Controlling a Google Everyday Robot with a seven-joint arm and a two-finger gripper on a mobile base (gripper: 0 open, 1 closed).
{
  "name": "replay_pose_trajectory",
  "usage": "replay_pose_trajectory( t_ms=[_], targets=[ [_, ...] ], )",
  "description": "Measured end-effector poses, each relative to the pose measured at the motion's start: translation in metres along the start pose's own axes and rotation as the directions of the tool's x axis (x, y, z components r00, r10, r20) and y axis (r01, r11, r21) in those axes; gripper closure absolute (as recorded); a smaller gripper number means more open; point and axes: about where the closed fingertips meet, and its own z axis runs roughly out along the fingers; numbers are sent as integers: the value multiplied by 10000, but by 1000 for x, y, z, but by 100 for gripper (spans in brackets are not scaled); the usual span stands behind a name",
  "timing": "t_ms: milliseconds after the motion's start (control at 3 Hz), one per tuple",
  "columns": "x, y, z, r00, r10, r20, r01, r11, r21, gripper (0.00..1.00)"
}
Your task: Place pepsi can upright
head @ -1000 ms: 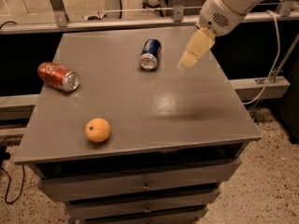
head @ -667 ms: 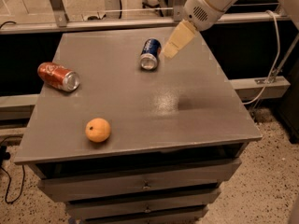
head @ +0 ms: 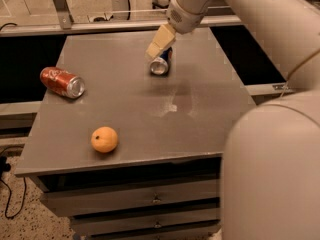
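Observation:
The pepsi can (head: 161,65) lies on its side at the back middle of the grey table (head: 200,109), one silver end towards the camera. It is dark blue and its far half is hidden by my gripper. My gripper (head: 159,43), cream coloured, reaches down from the upper right and hangs just above and behind the can, overlapping its top. I cannot tell whether it touches the can.
A red can (head: 62,82) lies on its side at the table's left edge. An orange (head: 104,139) sits near the front left. My arm's large white body (head: 272,164) fills the right foreground. Drawers (head: 150,199) are below the tabletop.
My gripper has moved left and down, from the right of the pepsi can to right over it. The camera has not moved. The cans and the orange have not moved.

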Motion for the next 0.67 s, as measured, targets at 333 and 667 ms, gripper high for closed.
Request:
replay_pose_trajectory(
  t_ms=[333,667],
  targets=[
    [-16,-16,30,9897,1189,-801,-1145,9917,576,0],
    [-27,-28,47,9690,2135,-1245,-2004,9736,1097,0]
  ],
)
